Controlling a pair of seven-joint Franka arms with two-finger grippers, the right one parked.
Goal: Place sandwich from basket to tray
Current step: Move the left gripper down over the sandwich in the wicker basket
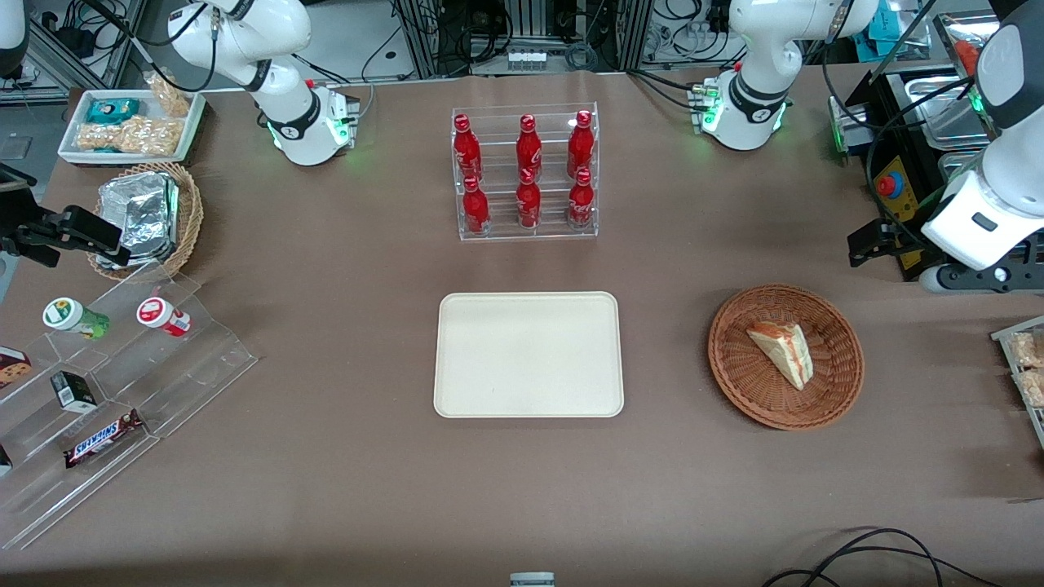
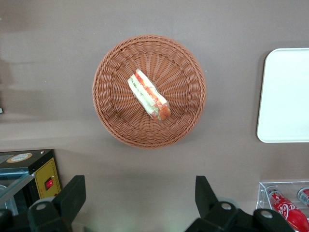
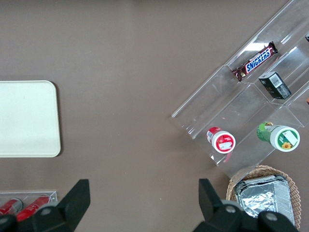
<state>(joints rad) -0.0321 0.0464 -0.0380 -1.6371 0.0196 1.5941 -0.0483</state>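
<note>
One sandwich (image 1: 783,350) lies in the basket (image 1: 738,371) in the front view, well apart from the bare tray (image 1: 528,355) on the tabletop (image 1: 342,456). From the left wrist, the end effector (image 2: 140,199) hangs spread wide above the tabletop beside the basket (image 2: 112,92), holding nothing.

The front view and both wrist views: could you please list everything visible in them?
sandwich: one, pale with red and green filling, in the basket
basket: one, reddish-brown wicker, toward the working arm's end
tray: one, cream, mid-table
cola bottles: six, red, in a clear rack
foil packs: silver, in a tan basket
Snickers bar: one, on the clear stepped stand
end effector: black, open, raised above the table beside the basket
</note>
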